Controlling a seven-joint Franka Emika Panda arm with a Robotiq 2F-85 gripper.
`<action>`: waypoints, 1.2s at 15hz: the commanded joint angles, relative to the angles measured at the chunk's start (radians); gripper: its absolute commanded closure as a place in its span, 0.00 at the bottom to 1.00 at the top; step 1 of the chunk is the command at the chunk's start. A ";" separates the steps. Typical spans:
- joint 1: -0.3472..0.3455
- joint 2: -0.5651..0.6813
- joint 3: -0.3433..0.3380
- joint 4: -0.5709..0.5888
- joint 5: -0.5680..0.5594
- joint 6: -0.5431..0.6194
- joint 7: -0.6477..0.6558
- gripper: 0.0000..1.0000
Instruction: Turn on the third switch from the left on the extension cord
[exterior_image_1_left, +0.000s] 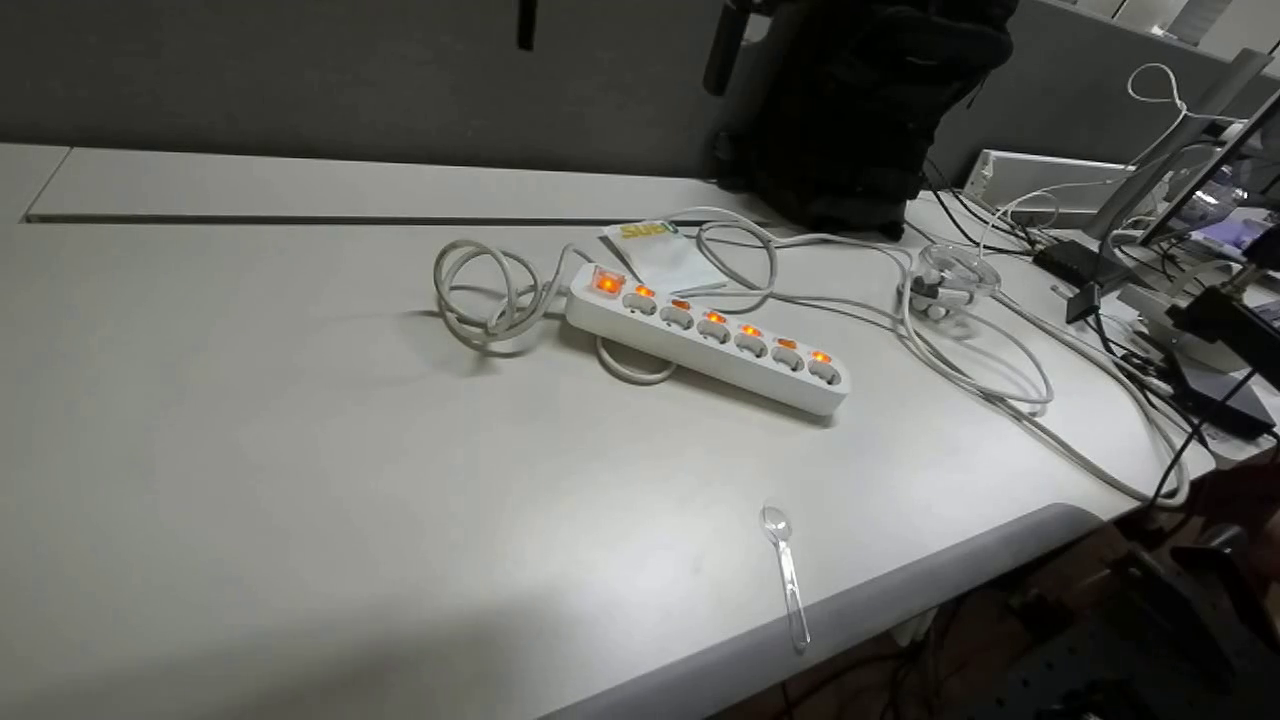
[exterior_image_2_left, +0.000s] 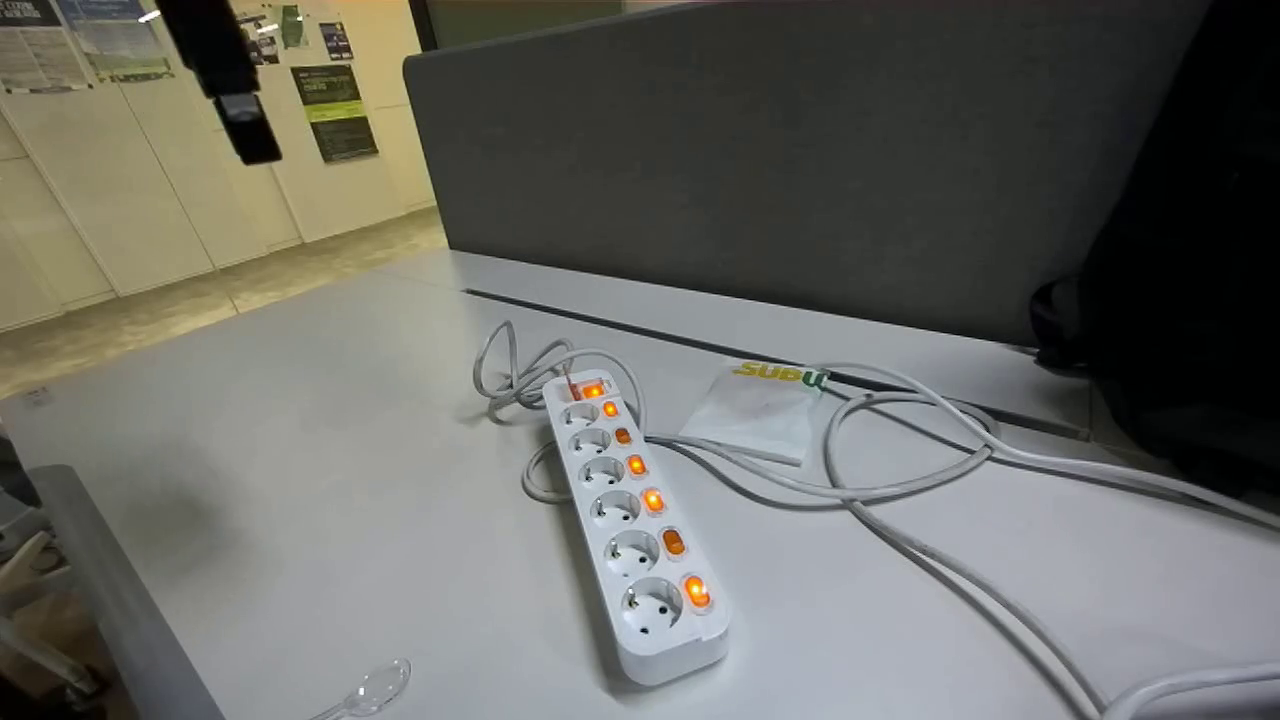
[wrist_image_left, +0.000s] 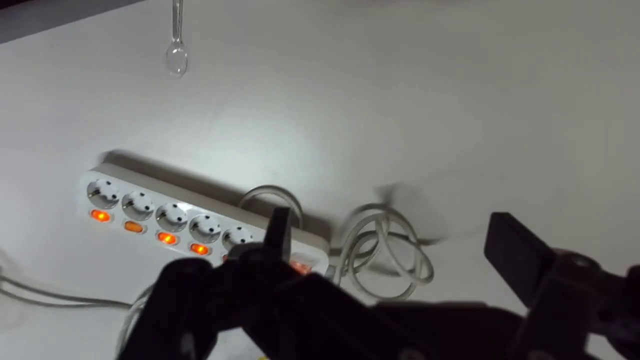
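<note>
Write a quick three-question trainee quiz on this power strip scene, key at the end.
1. Count: of the six small socket switches on the power strip, how many are unlit?
2. True or false: the clear spoon lies apart from the power strip.
3. Multiple choice: in the wrist view, the jaws of the gripper stand
A) pressed together
B) spread apart
C) clamped on the clear spoon

Key: 1, two; 2, true; 3, B.

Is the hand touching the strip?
Apart: both exterior views show the hand high up, with a plain gap between it and the strip.
</note>
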 joint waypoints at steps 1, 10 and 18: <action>-0.054 0.018 -0.010 -0.039 -0.112 0.132 0.158 0.26; -0.104 0.106 -0.036 -0.016 -0.355 0.204 0.478 0.89; -0.080 0.101 -0.060 -0.035 -0.353 0.209 0.447 1.00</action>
